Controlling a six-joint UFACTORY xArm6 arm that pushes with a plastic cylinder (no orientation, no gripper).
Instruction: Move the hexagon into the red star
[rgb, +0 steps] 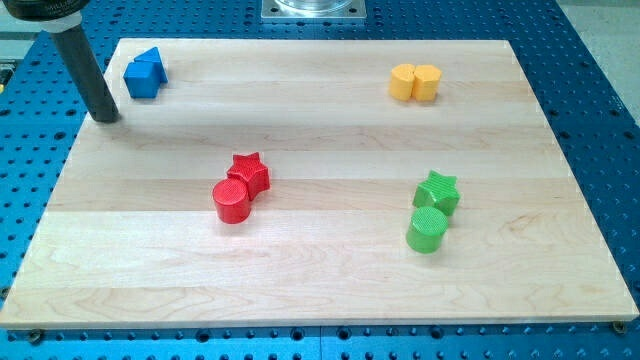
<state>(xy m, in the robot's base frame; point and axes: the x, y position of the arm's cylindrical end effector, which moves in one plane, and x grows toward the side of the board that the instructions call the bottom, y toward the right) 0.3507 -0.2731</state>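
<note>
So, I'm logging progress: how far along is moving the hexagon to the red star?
Done: nothing visible. The yellow blocks, one seemingly the hexagon, sit at the view's top right, far from the red star mid-board, which touches a red cylinder. In hand: my tip rests at the view's top left, just apart from the blue block. Left: the whole push.

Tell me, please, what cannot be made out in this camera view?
- Hexagon: the task names one, but no block clearly reads as one; the yellow pair is too small to tell.
- Blue block: exact shape unclear at this size.
- Rod above my tip: cut off by the view's top.
- Metal plate: cut off by the view's top.
</note>
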